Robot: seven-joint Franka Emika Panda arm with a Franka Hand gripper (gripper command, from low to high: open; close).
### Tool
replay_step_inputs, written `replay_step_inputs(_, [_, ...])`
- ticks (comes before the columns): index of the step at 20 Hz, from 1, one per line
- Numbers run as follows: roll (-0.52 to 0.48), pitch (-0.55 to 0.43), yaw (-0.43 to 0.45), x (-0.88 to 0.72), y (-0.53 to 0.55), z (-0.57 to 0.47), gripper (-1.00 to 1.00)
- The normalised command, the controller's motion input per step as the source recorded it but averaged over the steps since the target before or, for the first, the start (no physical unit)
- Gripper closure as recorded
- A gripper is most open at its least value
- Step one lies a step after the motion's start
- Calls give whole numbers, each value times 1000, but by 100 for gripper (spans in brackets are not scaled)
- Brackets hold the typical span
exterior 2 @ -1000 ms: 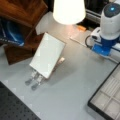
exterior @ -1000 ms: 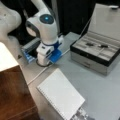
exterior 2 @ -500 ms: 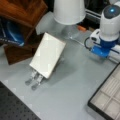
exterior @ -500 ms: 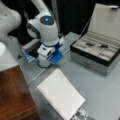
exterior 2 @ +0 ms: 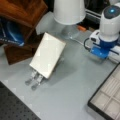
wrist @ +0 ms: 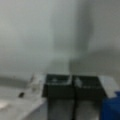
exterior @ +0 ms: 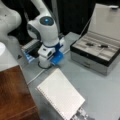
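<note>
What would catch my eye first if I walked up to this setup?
Probably the white robot arm with its glowing blue light, its gripper pointing down at the grey table. Next, the white spiral notebook propped at a tilt toward a front view's bottom, and the open compartment case at a front view's right.

gripper (wrist: 72, 87): dark fingers pressed together, pointing down at the grey tabletop (wrist: 37, 37) | nearest thing: grey tabletop | just below the fingers
</note>
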Motion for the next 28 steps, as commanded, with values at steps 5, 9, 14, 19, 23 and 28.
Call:
replay_step_inputs(5, [111, -481, -81, -1000, -58, -171, 100])
replay_step_inputs(9, [97, -453, -112, -1000, -30, -67, 100])
replay_step_inputs(14, [69, -432, -143, -1000, -24, -104, 100])
replay_step_inputs(19, [62, -386, -152, -1000, 17, -63, 100])
replay_step_inputs(23, [68, -391, -174, -1000, 61, -56, 100])
replay_step_inputs(28, [60, -376, -187, -953, 79, -151, 100])
